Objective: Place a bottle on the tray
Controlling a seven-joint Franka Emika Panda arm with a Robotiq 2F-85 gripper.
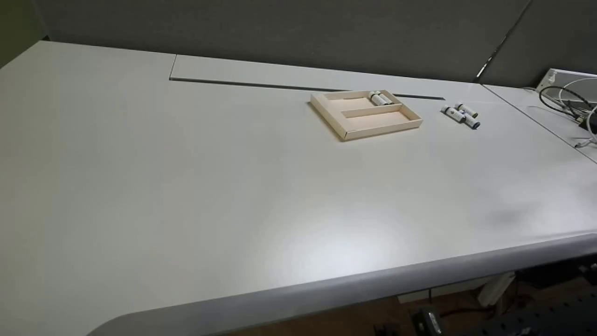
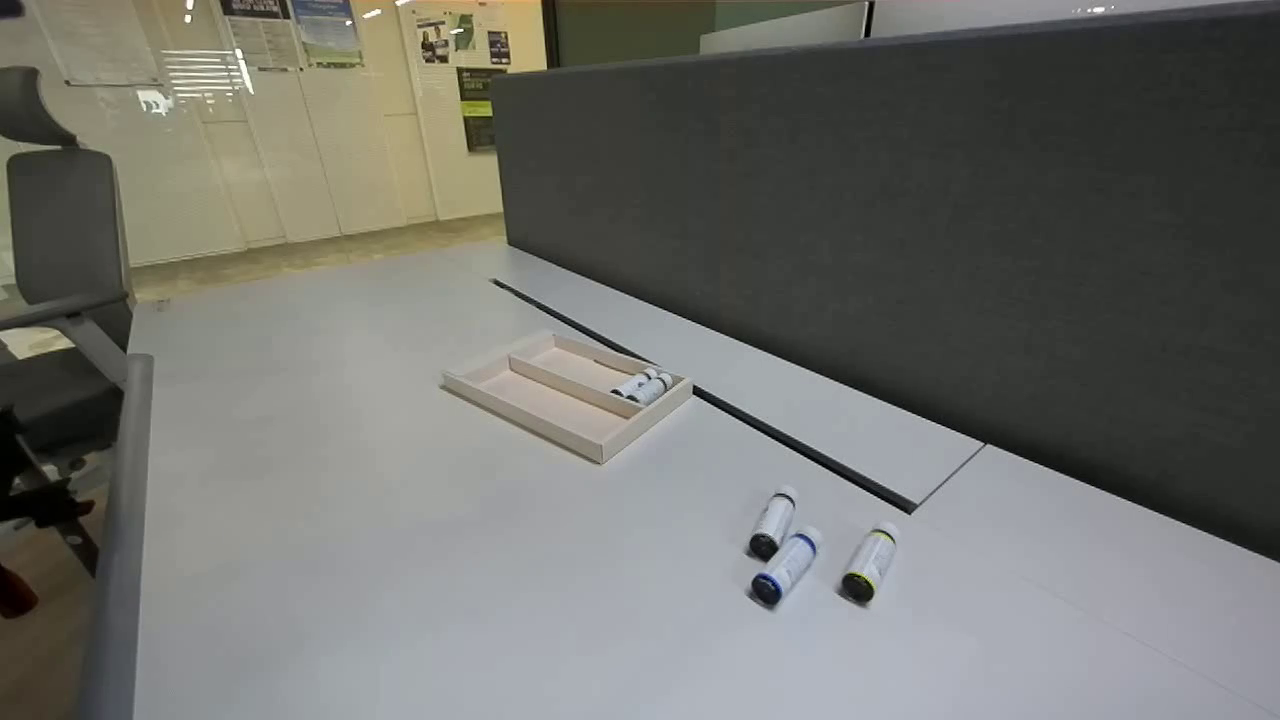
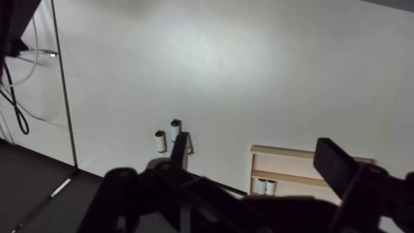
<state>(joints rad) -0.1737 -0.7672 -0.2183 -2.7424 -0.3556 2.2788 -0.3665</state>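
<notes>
The tan wooden tray (image 1: 382, 130) lies on the desk with a divider across it; it also shows in an exterior view (image 2: 530, 420) and the wrist view (image 3: 281, 151), partly hidden by my gripper there. Two small white bottles (image 2: 652, 388) lie side by side in one compartment, at its end. Three similar bottles lie loose beside the tray: blue-ringed (image 2: 786, 567), yellow-ringed (image 2: 870, 564) and black-ended (image 2: 774, 522). In the wrist view the black-ended one is mostly hidden behind a finger. My gripper (image 3: 254, 145) is open and empty, above the desk, outside both exterior views.
A grey partition (image 2: 880, 220) stands along the desk's back edge. A dark slot (image 1: 261, 85) runs along the desk behind the tray. Cables (image 1: 571, 100) lie at the desk's far end. The rounded front edge (image 1: 326, 294) borders the desk.
</notes>
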